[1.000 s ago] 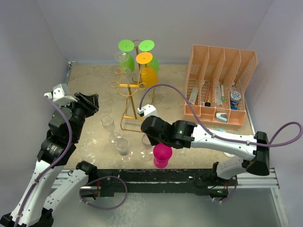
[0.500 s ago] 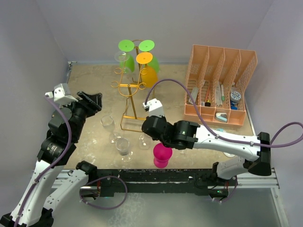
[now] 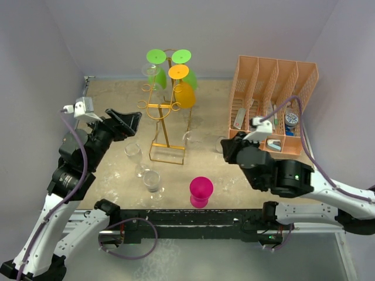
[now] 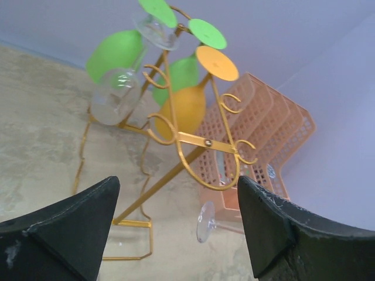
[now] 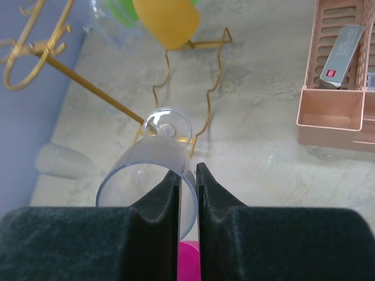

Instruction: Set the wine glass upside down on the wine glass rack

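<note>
My right gripper (image 5: 187,170) is shut on the rim of a clear wine glass (image 5: 143,175), which lies sideways in the air with its foot (image 5: 167,124) pointing away from me. From above, that gripper (image 3: 226,146) hovers right of the gold wire rack (image 3: 166,109) and the glass (image 3: 214,143) points toward the rack's base. Three coloured glasses, two green (image 3: 157,57) and one orange (image 3: 183,93), hang upside down on the rack. My left gripper (image 3: 126,121) is open and empty, just left of the rack (image 4: 193,140). Between its fingers I see the held glass's foot (image 4: 205,222).
Two clear glasses (image 3: 133,153) (image 3: 152,181) and a pink one (image 3: 201,191) stand on the table in front of the rack. A peach mesh organizer (image 3: 272,105) with small items fills the back right. Purple walls close in the back and both sides.
My right arm lifted the clear glass from beside the pink glass and swung back to the right, tipping it sideways. The left gripper opened wide and moved closer to the rack.
</note>
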